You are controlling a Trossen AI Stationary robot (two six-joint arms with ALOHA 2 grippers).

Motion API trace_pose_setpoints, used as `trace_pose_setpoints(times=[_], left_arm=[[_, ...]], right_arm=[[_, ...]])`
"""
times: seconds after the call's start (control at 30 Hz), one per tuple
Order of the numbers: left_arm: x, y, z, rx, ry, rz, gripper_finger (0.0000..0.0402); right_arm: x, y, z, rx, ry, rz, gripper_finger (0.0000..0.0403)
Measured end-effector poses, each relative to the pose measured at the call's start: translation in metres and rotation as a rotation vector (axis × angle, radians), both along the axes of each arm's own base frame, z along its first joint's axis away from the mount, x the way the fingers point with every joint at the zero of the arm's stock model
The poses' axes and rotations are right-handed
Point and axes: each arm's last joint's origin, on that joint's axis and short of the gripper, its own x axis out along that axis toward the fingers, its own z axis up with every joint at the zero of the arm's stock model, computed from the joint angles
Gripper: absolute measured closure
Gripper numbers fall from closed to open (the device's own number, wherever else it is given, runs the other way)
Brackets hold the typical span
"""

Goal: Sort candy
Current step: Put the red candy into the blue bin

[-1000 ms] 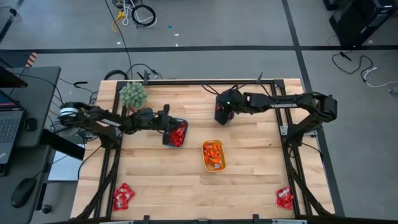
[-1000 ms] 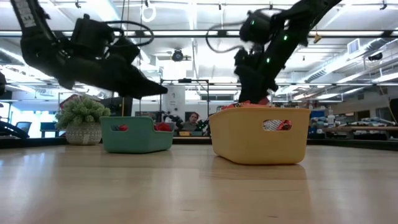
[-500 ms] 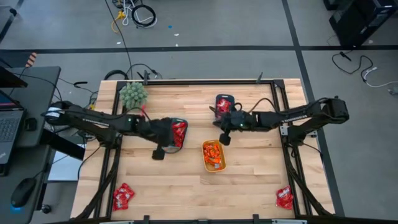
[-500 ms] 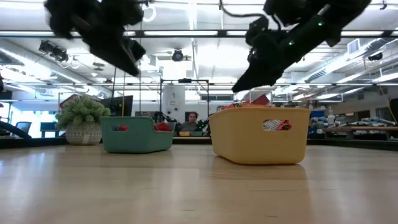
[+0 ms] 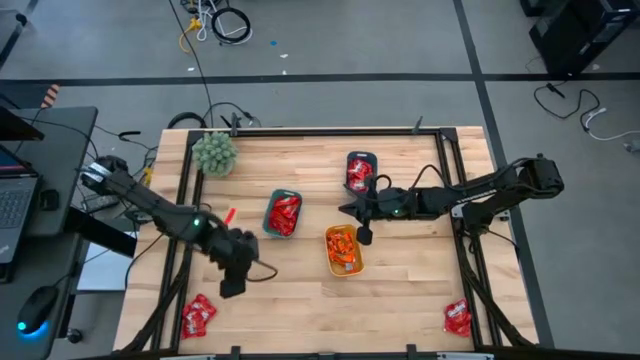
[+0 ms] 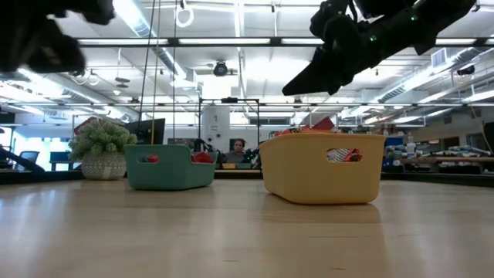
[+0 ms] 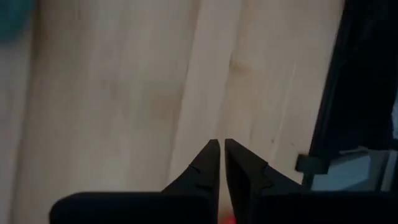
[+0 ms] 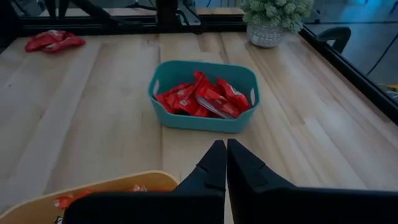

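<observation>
Left gripper (image 5: 229,289) moved toward table (image 5: 400,290) edge.

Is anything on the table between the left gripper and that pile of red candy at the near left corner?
Nothing visible. In the high view only bare table lies between the left gripper and the red candy pile; the trays sit farther back.

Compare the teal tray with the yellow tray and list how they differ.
The teal tray holds red-wrapped candy; the yellow tray holds orange-wrapped candy. In the high view the teal tray sits nearer the fuzzy green plant, and the yellow tray sits just below the right hand. In the low view the yellow tray stands nearer the camera. Both are oblong, open-topped and rest on the wooden table.
</observation>
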Motion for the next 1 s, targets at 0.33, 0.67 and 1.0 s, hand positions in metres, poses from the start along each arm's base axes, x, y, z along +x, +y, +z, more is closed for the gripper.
trace_pose_setpoints(times=[0.33,0.67,1.0], left_arm=[[-0.009,-0.046,-0.031,-0.042,0.238,-0.025,0.0294],[-0.02,-0.083,-0.072,0.014,0.412,-0.277,0.0248],[-0.032,-0.1,-0.093,0.051,0.495,-0.379,0.0247]], right_arm=[[0.0,0.0,-0.001,-0.006,0.004,0.015,0.0402],[0.001,0.0,0.0,0.002,0.001,0.023,0.0402],[0.001,0.0,0.0,0.016,-0.001,0.017,0.0402]])
